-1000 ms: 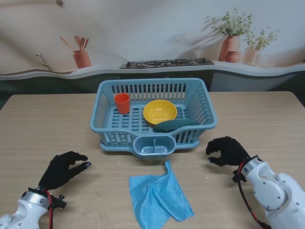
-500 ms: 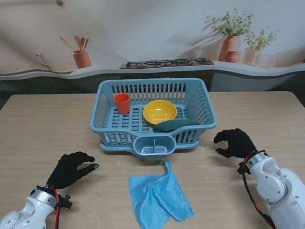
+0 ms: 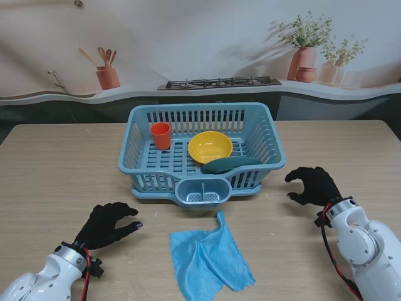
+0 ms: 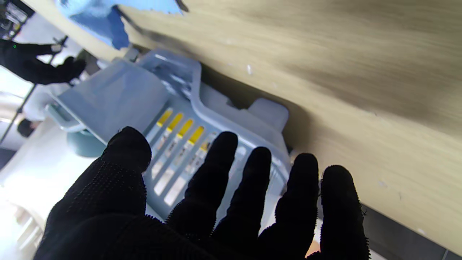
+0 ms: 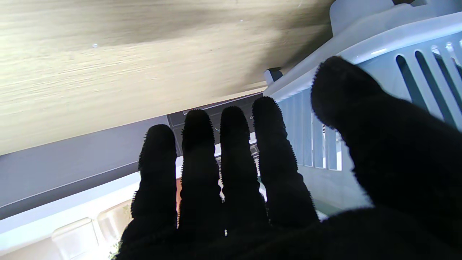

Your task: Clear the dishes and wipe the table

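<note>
Cloth [image 3: 210, 258] between two empty, spread hands

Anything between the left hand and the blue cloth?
Nothing visible. Only bare table lies between the left hand and the cloth, which is to its right. The hand is open.

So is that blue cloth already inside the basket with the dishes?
No, the blue cloth lies flat on the table, nearer to me than the basket, which holds only the cup, bowl and plate.
</note>
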{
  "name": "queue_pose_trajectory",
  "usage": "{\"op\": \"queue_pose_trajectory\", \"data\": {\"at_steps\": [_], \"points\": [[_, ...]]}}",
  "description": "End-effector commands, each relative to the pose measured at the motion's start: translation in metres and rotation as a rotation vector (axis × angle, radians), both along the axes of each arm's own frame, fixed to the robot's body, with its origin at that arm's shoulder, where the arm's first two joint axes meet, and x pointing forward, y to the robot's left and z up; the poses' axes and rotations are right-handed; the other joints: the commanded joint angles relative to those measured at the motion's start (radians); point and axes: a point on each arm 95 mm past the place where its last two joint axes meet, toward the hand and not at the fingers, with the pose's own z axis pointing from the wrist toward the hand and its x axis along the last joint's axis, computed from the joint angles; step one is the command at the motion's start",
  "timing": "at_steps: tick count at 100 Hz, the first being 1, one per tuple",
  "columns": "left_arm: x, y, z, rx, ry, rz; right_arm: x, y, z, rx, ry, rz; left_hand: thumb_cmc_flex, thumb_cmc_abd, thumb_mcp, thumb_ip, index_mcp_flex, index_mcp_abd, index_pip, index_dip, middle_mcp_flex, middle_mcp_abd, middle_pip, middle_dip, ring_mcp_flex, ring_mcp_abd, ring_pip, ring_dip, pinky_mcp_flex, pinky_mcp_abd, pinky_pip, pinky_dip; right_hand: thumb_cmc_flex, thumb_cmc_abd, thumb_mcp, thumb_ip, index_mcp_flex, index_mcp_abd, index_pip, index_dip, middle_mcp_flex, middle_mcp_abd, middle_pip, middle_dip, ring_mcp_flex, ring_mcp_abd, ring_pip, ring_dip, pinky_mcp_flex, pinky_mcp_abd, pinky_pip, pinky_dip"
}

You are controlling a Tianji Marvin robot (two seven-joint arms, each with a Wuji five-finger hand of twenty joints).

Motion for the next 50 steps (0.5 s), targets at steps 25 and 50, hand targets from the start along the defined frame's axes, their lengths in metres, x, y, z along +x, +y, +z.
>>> {"op": "queue_pose_trajectory", "data": {"at_steps": [25, 50], "points": [[0.011, -0.026, -0.001, 0.021, 0.099, -0.079, -0.005, -0.001, -0.005, -0.021, 0.025, 0.011, -0.07, -0.03, 0.059, -0.025, -0.101, -0.038, -0.036, -0.02, -0.149, -0.071, -0.005, -0.025, -0.126, -0.079, -0.079, -0.017, -0.096, -0.112, -0.119, -0.079, 0.011, -0.02, 0.002, 0.035, -0.01, 0.019, -0.014, -0.008, -0.02, 0.01, -0.012, -0.017, -0.024, 0.01, -0.008, -0.008, -0.015, 0.011, -0.006, -0.009], [0.022, -0.045, 0.0, 0.032, 0.151, -0.131, -0.005, -0.001, -0.006, -0.031, 0.026, 0.019, -0.076, -0.04, 0.076, -0.027, -0.135, -0.056, -0.042, -0.018, -0.199, -0.097, -0.001, -0.026, -0.162, -0.114, -0.109, -0.014, -0.097, -0.139, -0.201, -0.096, 0.024, -0.011, -0.001, 0.039, -0.003, 0.019, -0.014, -0.006, -0.014, 0.011, -0.012, -0.019, -0.022, 0.012, -0.006, -0.008, -0.012, 0.011, 0.0, -0.007]]}}
